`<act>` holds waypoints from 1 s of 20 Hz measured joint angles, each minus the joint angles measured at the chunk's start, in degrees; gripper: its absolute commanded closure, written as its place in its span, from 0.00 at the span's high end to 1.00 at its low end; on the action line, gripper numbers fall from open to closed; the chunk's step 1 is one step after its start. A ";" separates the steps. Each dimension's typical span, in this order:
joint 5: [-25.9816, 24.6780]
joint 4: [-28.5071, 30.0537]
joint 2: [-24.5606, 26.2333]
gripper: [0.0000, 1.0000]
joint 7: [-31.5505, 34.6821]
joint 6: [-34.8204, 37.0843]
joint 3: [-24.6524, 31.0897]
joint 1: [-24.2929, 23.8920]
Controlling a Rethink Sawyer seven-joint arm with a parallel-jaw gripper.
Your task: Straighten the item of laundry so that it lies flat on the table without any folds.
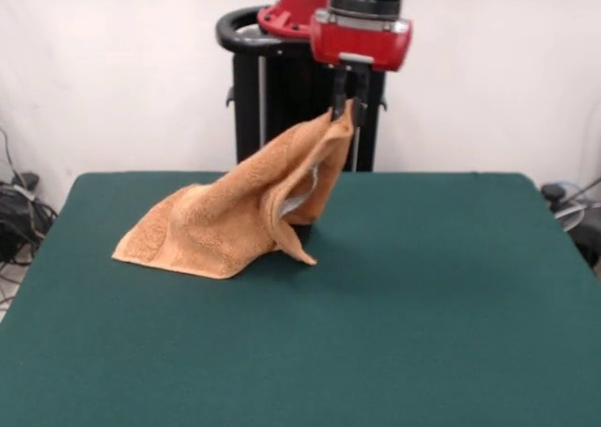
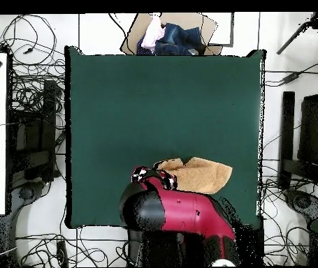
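So the gripper (image 1: 344, 106) is clamped on one corner of the towel (image 1: 235, 221), holding it up off the table (image 1: 423, 305) while the rest drapes down, its low end resting on the felt. Biggest risk imo: the pinch slips or the hanging part folds under itself when lowered. Plenty of bare table past the towel, away from the pedestal (image 1: 258, 89).

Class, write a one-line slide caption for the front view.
Gripper lifts the orange towel by one corner, its other end on the green table.
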 measured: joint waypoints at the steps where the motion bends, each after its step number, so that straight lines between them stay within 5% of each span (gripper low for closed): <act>1: 0.42 -0.36 0.49 0.00 0.00 0.01 -0.43 0.79; 11: 7.03 -6.01 9.75 0.00 0.68 -2.27 -6.36 11.93; 20: 12.47 -9.54 17.69 0.00 0.75 -8.62 -10.28 16.94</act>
